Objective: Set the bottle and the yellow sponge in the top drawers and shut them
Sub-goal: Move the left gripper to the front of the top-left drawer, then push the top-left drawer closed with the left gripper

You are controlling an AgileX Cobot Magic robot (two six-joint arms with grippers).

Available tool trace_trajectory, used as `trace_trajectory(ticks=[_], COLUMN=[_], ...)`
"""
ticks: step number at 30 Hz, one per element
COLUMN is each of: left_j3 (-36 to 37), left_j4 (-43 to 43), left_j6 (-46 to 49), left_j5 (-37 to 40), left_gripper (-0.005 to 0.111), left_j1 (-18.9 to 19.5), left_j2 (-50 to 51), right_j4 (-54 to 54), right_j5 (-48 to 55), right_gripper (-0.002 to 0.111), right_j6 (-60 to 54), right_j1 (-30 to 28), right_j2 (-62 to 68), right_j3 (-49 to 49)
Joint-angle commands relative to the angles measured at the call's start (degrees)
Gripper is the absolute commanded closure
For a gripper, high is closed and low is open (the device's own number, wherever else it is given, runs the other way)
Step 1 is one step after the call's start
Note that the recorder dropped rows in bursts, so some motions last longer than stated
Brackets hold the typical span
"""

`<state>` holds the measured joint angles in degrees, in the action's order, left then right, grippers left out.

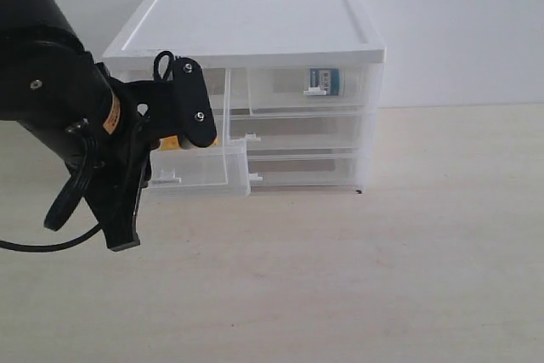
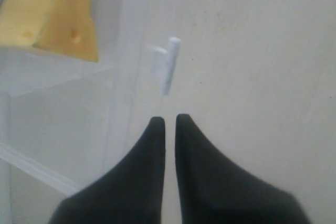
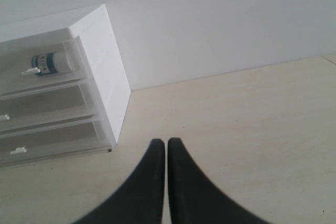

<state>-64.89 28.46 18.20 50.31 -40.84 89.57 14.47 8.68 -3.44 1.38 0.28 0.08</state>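
At the far edge of the surface [image 1: 382, 252], two top drawers [image 1: 204, 169]: one bottle [image 3: 62, 61], label [image 3: 44, 64] unreadable, in the shut right one; one yellow sponge [image 2: 52, 14] in the open left one. Left hand [image 2: 169, 121], right hand [image 3: 166, 142]: pressed together, empty.

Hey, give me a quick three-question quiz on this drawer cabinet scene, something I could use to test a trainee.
1. True or false: the small white plastic bottle with the blue-teal label lies inside the closed top right clear plastic drawer.
2. Multiple choice: the top left clear plastic drawer, which holds the orange-yellow wedge-shaped sponge, is A) fully shut, B) pulled out, C) missing altogether.
3. Short answer: which gripper's fingers point at that drawer's small white handle tab?
Key: 1 true; 2 B; 3 the left gripper.
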Motion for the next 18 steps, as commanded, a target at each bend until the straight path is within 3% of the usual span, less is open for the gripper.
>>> trace_trajectory(ticks=[1, 7, 18], left_j3=[0.19, 0.19, 0.19], left_j4=[5.25, 16.09, 30.33], left_j6=[-4.76, -15.72, -26.65], left_j5=[-1.49, -4.66, -11.70], left_gripper=[0.103, 0.103, 0.103], left_j1=[-0.36, -0.36, -0.36], left_j2=[1.47, 2.87, 2.87], right_j4=[-0.04, -0.04, -0.04], right_j5=[-0.32, -0.32, -0.53], right_gripper=[0.108, 0.108, 0.108], right_j6=[-0.28, -0.28, -0.28], right_j1=[-0.22, -0.22, -0.22], right_j2=[-0.28, -0.28, -0.28], right_j3=[-0.08, -0.08, -0.08])
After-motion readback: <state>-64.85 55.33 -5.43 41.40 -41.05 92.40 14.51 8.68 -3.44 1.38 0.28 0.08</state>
